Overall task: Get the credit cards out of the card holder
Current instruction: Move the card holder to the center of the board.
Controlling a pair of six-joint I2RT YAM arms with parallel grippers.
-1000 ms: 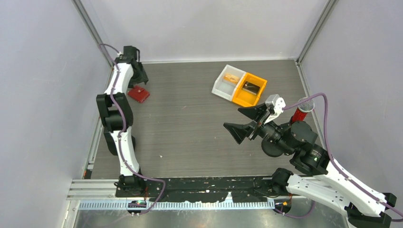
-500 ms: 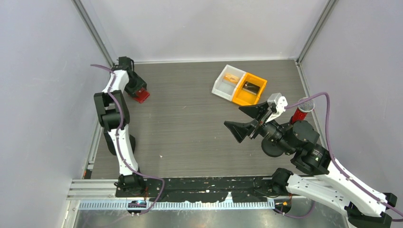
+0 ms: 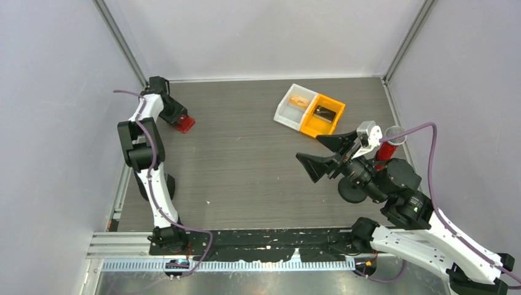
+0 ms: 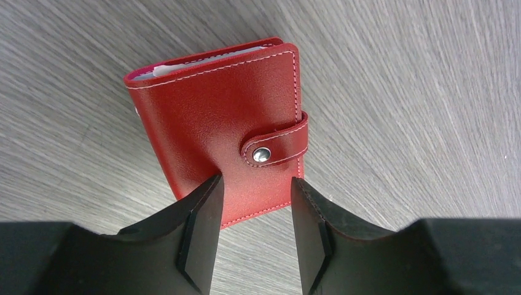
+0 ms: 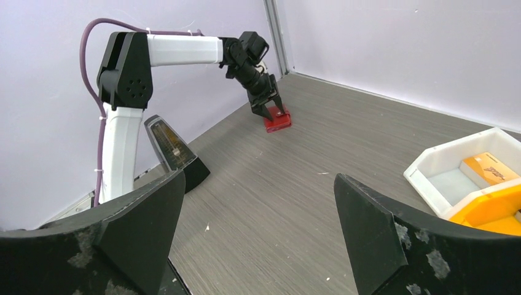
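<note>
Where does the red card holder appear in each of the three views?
Top external: the card holder lies at the far left of the table, near the back, at the tips of the left gripper.
Left wrist: the card holder fills the centre, snapped shut, with the fingers over its near edge.
Right wrist: the card holder is small, upper middle.
Shared landmark: the left gripper, right at the card holder in every view.

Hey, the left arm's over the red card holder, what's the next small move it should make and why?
Probably ease the left gripper forward and close on the snap strap. The card holder lies flat on the table with that strap fastened, just beyond the gap between the parted jaws. Nothing can come out until it's opened.
</note>
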